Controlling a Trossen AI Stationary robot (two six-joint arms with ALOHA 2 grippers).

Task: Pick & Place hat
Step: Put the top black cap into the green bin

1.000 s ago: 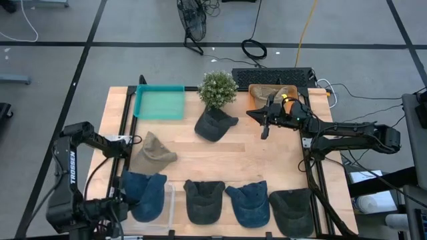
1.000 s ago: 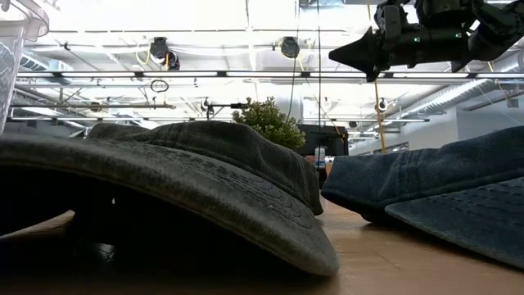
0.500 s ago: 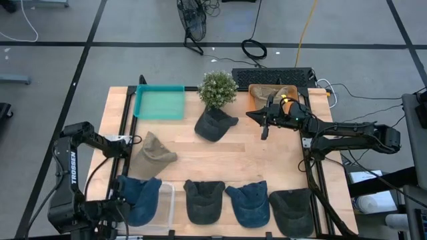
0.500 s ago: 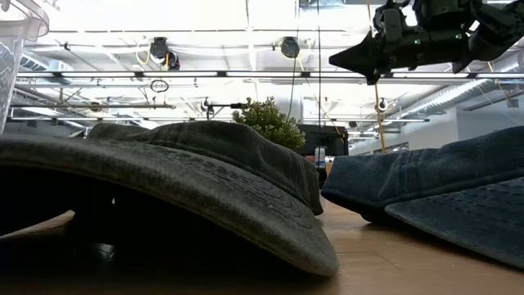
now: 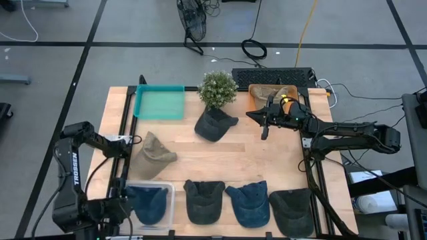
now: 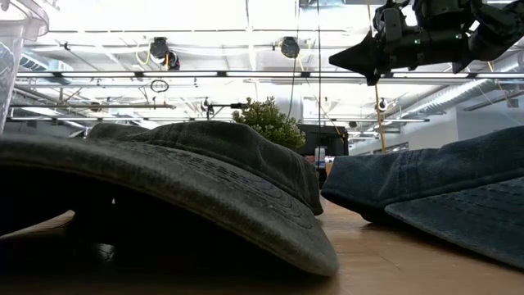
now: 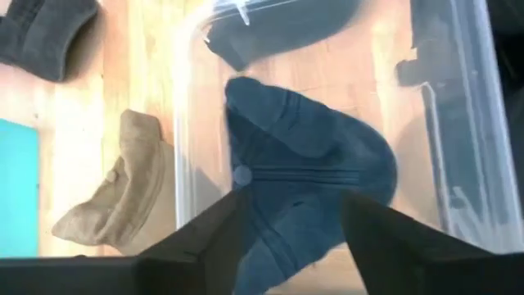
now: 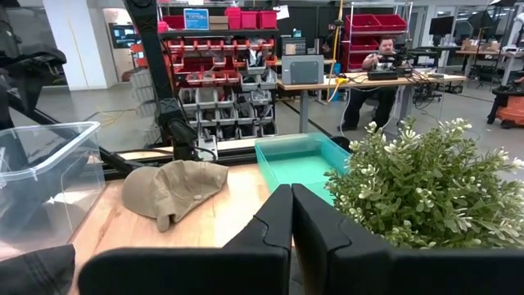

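The blue cap (image 7: 307, 176) lies inside the clear plastic bin (image 5: 168, 200) at the near left corner of the wooden table (image 5: 253, 150), its crown button up and its panels spread over the bin's floor. The left gripper (image 7: 291, 238) hangs right above it with its two dark fingers (image 7: 205, 238) parted, one on each side of the cap; they hold nothing, and the cap rests free on the bin's bottom.

Just beyond the bin lies a tan cap (image 5: 153, 155), almost touching it. Along the near edge, beside the bin, sit a dark grey cap (image 5: 203, 200), another blue cap (image 5: 250, 203) and a dark cap in a row. Farther back are a teal tray (image 5: 160, 101), a small potted plant (image 5: 217, 88) with a dark cap (image 5: 213, 125) in front of it, and an orange tray (image 5: 259, 93) with a tan hat in it.

The right gripper (image 5: 265, 133) hovers above the table near the orange tray, its fingers pressed together and empty.
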